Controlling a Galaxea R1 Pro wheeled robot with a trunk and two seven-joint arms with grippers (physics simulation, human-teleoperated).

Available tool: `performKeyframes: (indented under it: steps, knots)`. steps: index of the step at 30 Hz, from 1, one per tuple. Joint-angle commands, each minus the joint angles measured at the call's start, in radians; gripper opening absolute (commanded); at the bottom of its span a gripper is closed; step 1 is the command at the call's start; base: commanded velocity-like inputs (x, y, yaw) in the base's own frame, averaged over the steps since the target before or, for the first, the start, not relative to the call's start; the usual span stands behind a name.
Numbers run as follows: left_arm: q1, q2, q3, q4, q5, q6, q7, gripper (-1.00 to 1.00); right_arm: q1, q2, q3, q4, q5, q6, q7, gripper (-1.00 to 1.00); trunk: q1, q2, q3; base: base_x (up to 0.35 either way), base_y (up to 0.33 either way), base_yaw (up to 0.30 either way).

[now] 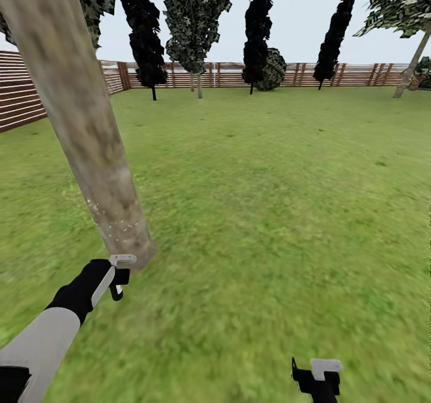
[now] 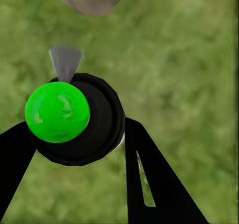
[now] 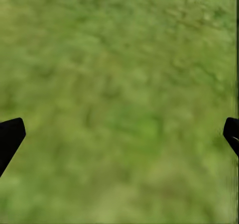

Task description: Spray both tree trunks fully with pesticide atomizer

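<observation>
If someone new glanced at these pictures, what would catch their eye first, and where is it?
Most striking is the thick grey-tan tree trunk leaning across the left of the head view, with pale pesticide specks dusting its lower part. Just below its base, the left gripper holds the pesticide atomizer; in the left wrist view that is a dark round body with a vivid green ball, clamped between the black fingers. Behind lies a wide lawn ringed by a slatted fence.

We stood in a garden: a wide green lawn (image 1: 269, 200) ran to a brown slatted wooden fence (image 1: 359, 74), with dark slim conifers (image 1: 258, 26), a leafy tree (image 1: 194, 14) and a thick grey-tan trunk (image 1: 78, 110) under open sky
</observation>
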Motion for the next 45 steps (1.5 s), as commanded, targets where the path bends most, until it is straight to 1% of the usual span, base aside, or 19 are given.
performKeyframes:
  steps: [1, 6, 15, 17, 18, 19, 23, 24, 25, 26, 27, 28, 29, 31, 33, 34, 35, 38, 45]
  knots:
    - [-0.001, 0.002, -0.007, -0.002, 0.010, 0.004, 0.009, -1.00, 0.000, 0.000, 0.009, 0.000, -0.005, -0.001, -0.005, 1.00, 0.000, 0.000, -0.001, 0.089, -0.271, 0.003]
    - [-0.001, 0.001, -0.007, -0.002, 0.011, 0.004, 0.009, -1.00, 0.000, 0.001, 0.009, 0.000, -0.004, -0.001, -0.005, 1.00, 0.000, 0.000, -0.001, 0.088, -0.271, 0.060]
    - [-0.001, 0.000, -0.005, -0.002, 0.011, 0.004, 0.009, -1.00, 0.000, 0.001, 0.009, 0.000, -0.004, -0.001, -0.005, 1.00, 0.000, 0.000, -0.001, 0.088, -0.271, 0.269]
    - [-0.001, -0.008, -0.005, -0.004, 0.012, 0.004, 0.009, -1.00, 0.000, 0.000, 0.009, 0.000, -0.004, -0.001, -0.005, 1.00, 0.000, 0.000, -0.001, 0.121, -0.271, 0.276]
    - [-0.001, -0.020, -0.006, -0.013, 0.013, 0.005, 0.009, -1.00, 0.000, 0.000, 0.009, 0.000, -0.004, -0.001, -0.005, 1.00, 0.000, 0.000, -0.001, 0.136, -0.271, 0.276]
    - [-0.002, -0.025, -0.007, -0.042, 0.014, 0.006, 0.009, -1.00, 0.000, 0.000, 0.009, 0.000, -0.004, -0.001, -0.005, 1.00, 0.000, 0.000, -0.001, 0.140, -0.271, 0.276]
    - [-0.002, -0.026, -0.002, -0.183, 0.013, 0.019, 0.006, -1.00, 0.000, 0.000, 0.009, 0.000, -0.004, -0.001, -0.006, 1.00, 0.000, 0.000, -0.001, 0.165, -0.251, 0.275]
    - [-0.002, -0.025, -0.004, -0.198, 0.012, 0.020, 0.006, -1.00, 0.000, 0.000, 0.009, 0.000, -0.005, -0.001, -0.006, 1.00, 0.000, 0.000, -0.001, 0.236, -0.195, 0.264]
    - [-0.004, -0.025, 0.003, -0.203, 0.011, 0.021, 0.006, -1.00, 0.000, 0.000, 0.009, 0.000, -0.005, -0.001, -0.006, 1.00, 0.000, 0.000, -0.001, 0.239, -0.159, 0.257]
    - [-0.007, -0.026, 0.025, -0.206, 0.011, 0.023, 0.006, -1.00, 0.000, 0.000, 0.009, 0.000, -0.005, -0.001, -0.006, 1.00, 0.000, 0.000, -0.001, 0.134, -0.087, 0.253]
    - [-0.010, -0.026, 0.050, -0.207, 0.011, 0.031, 0.005, -1.00, 0.000, 0.000, 0.009, 0.000, -0.005, -0.001, -0.006, 1.00, 0.000, 0.000, -0.001, 0.069, -0.045, 0.250]
    - [-0.015, -0.021, 0.069, -0.208, 0.011, 0.074, 0.003, -1.00, 0.000, 0.000, 0.008, 0.000, -0.005, -0.001, -0.006, 1.00, 0.000, 0.000, -0.001, 0.023, -0.015, 0.237]
    - [-0.018, -0.016, 0.075, -0.208, 0.011, 0.125, 0.002, -1.00, 0.000, 0.000, 0.008, 0.000, -0.005, -0.001, -0.006, 1.00, 0.000, 0.000, -0.001, 0.009, -0.006, 0.196]
    - [-0.033, -0.011, 0.078, -0.209, 0.011, 0.183, -0.002, -1.00, 0.000, -0.001, 0.008, 0.000, -0.005, -0.001, -0.006, 1.00, 0.000, 0.000, -0.001, 0.004, -0.002, 0.086]
    - [-0.083, -0.004, 0.081, -0.209, 0.011, 0.205, -0.005, -1.00, 0.000, -0.001, 0.007, 0.000, -0.004, -0.001, -0.006, 1.00, 0.000, 0.000, -0.001, 0.001, -0.001, 0.020]
    - [-0.118, -0.004, 0.082, -0.209, 0.012, 0.238, -0.006, -1.00, 0.000, -0.002, 0.008, 0.001, -0.004, -0.001, -0.006, 1.00, 0.000, 0.000, -0.001, 0.000, 0.000, 0.003]
    - [-0.138, -0.005, 0.082, -0.209, 0.013, 0.254, -0.007, -1.00, 0.000, -0.002, 0.008, 0.001, -0.004, -0.001, -0.006, 1.00, 0.000, 0.000, -0.001, 0.000, 0.000, 0.001]
    - [-0.176, -0.002, 0.082, -0.209, 0.012, 0.269, -0.008, -1.00, 0.000, -0.003, 0.007, 0.000, -0.004, -0.002, -0.006, 1.00, 0.000, 0.000, -0.001, 0.000, 0.000, 0.000]
    - [-0.176, 0.006, 0.085, -0.209, 0.014, 0.270, -0.008, -1.00, 0.000, -0.002, 0.007, 0.000, -0.004, -0.001, -0.005, 1.00, 0.000, 0.000, -0.001, 0.046, -0.154, 0.000]
